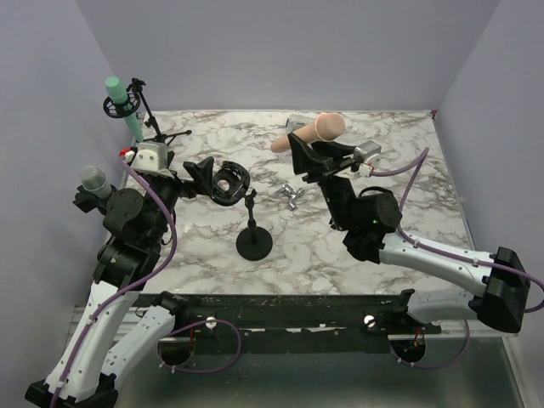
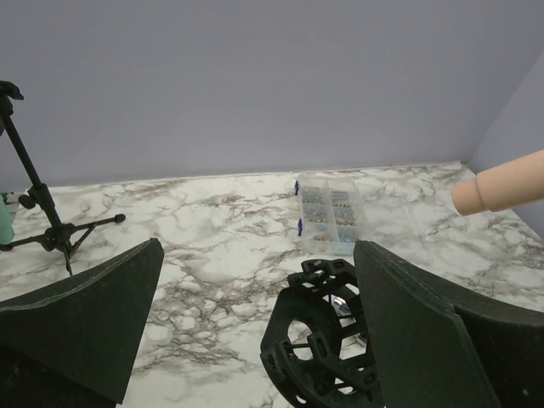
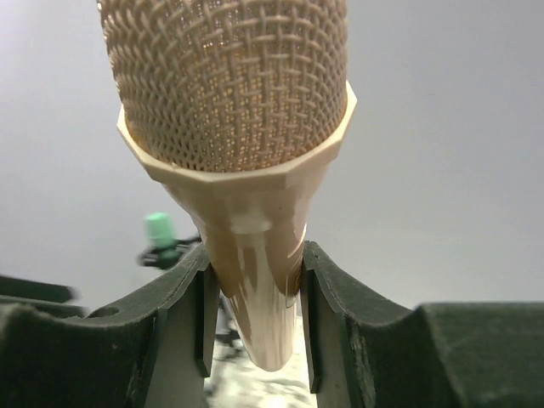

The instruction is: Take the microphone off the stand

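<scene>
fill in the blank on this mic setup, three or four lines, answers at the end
1. Of the two grippers, only the ____ one holds the peach microphone.
2. The left gripper has its jaws ____, next to the black shock mount.
3. The shock mount, on its round-base stand, holds ____ microphone.
4. The tripod stand at the back left holds a second microphone, coloured ____.

Missing words: right; open; no; green
</scene>
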